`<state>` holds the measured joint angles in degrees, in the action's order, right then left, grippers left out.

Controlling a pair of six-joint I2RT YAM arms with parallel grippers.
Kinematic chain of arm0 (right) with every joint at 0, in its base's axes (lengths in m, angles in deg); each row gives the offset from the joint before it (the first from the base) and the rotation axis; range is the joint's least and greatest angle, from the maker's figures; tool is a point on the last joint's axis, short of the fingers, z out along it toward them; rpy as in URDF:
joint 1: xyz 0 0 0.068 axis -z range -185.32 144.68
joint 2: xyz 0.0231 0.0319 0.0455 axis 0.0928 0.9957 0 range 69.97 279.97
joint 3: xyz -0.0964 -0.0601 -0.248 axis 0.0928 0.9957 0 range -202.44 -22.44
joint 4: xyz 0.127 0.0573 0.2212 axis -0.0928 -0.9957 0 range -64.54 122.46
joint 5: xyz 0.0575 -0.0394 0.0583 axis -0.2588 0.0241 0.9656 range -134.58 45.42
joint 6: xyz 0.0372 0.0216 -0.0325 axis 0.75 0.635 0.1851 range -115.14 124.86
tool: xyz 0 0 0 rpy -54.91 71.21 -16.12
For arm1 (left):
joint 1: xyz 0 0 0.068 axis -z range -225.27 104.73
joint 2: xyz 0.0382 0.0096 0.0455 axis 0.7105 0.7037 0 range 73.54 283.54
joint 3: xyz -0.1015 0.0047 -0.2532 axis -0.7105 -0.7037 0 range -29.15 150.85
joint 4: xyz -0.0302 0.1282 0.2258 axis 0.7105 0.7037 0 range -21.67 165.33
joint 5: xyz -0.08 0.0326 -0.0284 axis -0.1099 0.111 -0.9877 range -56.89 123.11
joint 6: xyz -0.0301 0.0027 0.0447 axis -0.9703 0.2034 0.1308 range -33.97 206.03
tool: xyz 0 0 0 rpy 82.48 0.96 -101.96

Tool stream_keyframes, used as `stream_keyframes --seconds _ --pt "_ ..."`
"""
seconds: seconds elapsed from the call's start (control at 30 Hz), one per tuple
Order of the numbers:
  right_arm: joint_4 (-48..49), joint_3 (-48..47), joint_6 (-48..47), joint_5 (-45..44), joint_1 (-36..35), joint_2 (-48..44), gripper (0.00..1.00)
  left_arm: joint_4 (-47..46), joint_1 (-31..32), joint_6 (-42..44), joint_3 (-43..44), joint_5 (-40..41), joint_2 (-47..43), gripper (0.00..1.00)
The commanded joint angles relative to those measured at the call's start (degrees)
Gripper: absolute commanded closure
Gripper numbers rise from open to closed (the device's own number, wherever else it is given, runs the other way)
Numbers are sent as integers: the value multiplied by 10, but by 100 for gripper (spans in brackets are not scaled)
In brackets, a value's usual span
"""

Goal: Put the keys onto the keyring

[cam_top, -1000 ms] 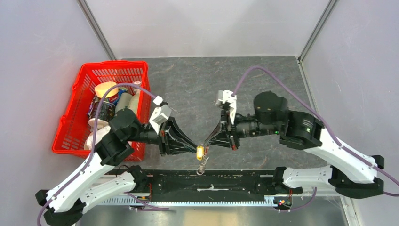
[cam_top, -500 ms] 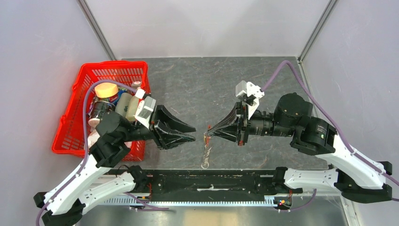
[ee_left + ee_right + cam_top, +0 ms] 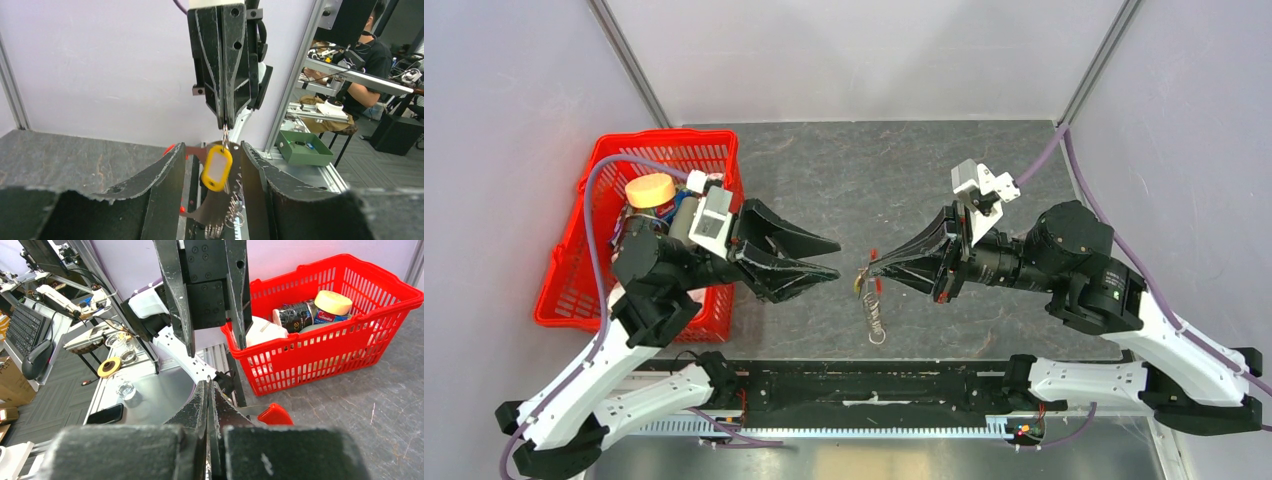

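1. The keyring [image 3: 874,310], in the top view, hung by its upper end from the right end effector [image 3: 873,270]. Those jaws were pressed shut on it, above the middle of the worktop [image 3: 874,170], somewhat toward the near edge. A second earlier both end effectors had met at the tag, closer to that near edge. Since then the left end effector [image 3: 837,258] had let go, spread open and risen higher above the worktop.
2. In the left wrist view, the open fingers [image 3: 165,185] stood either side of the yellow tag [image 3: 216,167] without touching it. The silvery chain [image 3: 232,210] dangled below the tag. A flat grey piece beside the chain might have been the key, but I could not tell.
3. In the right wrist view, the closed tips of the right end effector [image 3: 208,390] hid the keyring. The left end effector [image 3: 215,349] gaped empty beyond them. With one arm alone holding, the two-handed threading looked finished or abandoned for a fresh try. Whether the key sat on the ring stayed unconfirmed.
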<state>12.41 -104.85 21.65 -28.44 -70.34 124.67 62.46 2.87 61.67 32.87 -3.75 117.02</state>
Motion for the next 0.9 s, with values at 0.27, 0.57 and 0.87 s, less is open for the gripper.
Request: stream_keyframes --seconds 0.27,0.57,0.87 --pt "38 -30 38 20 1 4 100 -115 1 1 4 -45 37 47" --pt "37 -38 41 15 1 4 100 -140 1 -6 -5 -90 45 47" --pt "34 -44 44 14 1 10 100 -144 1 -9 -3 -106 50 50"
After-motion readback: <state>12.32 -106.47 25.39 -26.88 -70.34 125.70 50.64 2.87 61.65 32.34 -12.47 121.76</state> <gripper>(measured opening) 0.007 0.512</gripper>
